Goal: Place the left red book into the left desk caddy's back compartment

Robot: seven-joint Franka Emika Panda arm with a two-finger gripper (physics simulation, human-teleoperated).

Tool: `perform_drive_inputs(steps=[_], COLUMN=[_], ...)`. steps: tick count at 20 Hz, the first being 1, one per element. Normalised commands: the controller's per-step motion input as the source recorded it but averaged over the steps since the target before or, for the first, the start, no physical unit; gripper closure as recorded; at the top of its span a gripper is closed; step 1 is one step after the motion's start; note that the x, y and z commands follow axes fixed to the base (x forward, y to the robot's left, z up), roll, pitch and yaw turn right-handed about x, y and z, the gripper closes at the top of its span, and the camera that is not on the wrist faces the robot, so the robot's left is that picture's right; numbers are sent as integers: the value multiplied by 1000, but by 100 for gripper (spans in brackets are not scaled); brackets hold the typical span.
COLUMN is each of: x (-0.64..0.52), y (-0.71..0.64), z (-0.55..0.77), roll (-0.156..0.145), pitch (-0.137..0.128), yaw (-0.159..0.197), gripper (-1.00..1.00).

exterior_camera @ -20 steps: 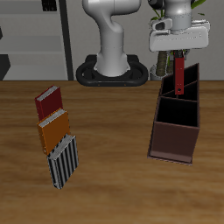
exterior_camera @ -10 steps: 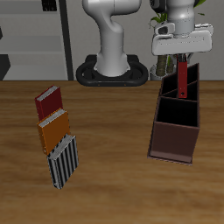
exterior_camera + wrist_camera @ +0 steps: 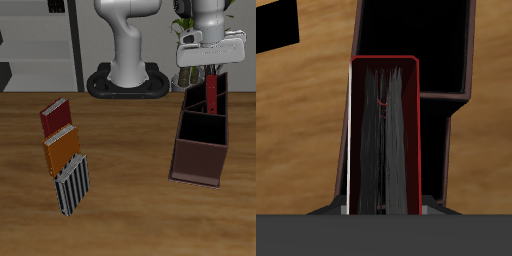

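Observation:
My gripper (image 3: 213,66) is shut on the left red book (image 3: 214,92), a slim crimson hardcover that hangs upright from the fingers. Its lower end is at rim height over the far end section (image 3: 201,99) of the left desk caddy (image 3: 197,160), a long dark maroon box with three sections. I take this far section as the back compartment. In the wrist view the book (image 3: 381,140) fills the middle, page edge toward the camera, with a dark caddy section (image 3: 416,35) beyond it. The fingertips show on both sides of the book.
A darker maroon book (image 3: 57,116), an orange book (image 3: 62,147) and a striped grey book (image 3: 72,183) lie in a row on the wooden table, far from the caddy. The robot's base (image 3: 127,82) stands at the back.
My gripper has carried the red book sideways over the caddy's far end, away from the other books. The book stays upright at about the same height.

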Motion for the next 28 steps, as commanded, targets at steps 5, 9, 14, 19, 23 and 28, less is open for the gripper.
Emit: perform_drive_inputs(steps=[5,9,14,19,23,28], x=[56,28,52,56,135,28], y=[59,126,118,63,41,51], z=[-140,-222,-247,-163,-285,-273], roll=[9,30,21,6,13,15], pitch=[23,34,36,19,57,55], yaw=[0,6,3,6,7,9], gripper=[100,100,100,100,100,100])
